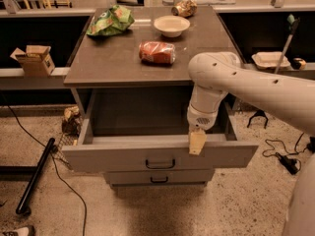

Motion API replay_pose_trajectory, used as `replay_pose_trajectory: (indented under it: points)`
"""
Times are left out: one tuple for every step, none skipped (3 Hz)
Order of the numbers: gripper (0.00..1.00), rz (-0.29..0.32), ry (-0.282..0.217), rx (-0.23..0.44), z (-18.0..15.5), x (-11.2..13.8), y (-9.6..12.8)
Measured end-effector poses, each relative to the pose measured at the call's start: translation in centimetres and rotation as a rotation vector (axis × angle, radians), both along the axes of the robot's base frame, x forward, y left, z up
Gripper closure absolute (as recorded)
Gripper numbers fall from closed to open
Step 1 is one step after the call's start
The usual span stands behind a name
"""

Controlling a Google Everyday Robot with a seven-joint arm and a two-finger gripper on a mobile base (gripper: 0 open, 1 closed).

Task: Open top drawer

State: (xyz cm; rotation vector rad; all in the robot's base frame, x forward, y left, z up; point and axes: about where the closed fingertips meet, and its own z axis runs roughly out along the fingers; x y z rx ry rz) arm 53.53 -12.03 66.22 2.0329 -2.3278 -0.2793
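The top drawer (118,157) is a wide light-grey box with a flat front and a small black bar handle (160,164). It stands pulled far out from the cabinet and its inside looks empty. My gripper (197,142) hangs from the white arm over the drawer's front rim, right of the handle, with its tan fingertip against the top edge of the front panel.
On the cabinet top (108,63) lie a green chip bag (110,20), a white bowl (171,25), a red can (157,52) on its side and a crumpled item (184,8). A shallower drawer (158,178) sits below. A cardboard box (34,59) is at left, and cables lie on the floor.
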Motion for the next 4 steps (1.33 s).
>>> replay_pose_trajectory:
  points:
    - [1.00,-0.062,-0.030,0.042,-0.1,-2.3,-0.4]
    - [1.00,-0.149,-0.093,0.121,0.0,-6.4,-0.9]
    - [1.00,-0.149,-0.093,0.121,0.0,-6.4,-0.9]
    - [0.82,-0.149,-0.093,0.121,0.0,-6.4,-0.9]
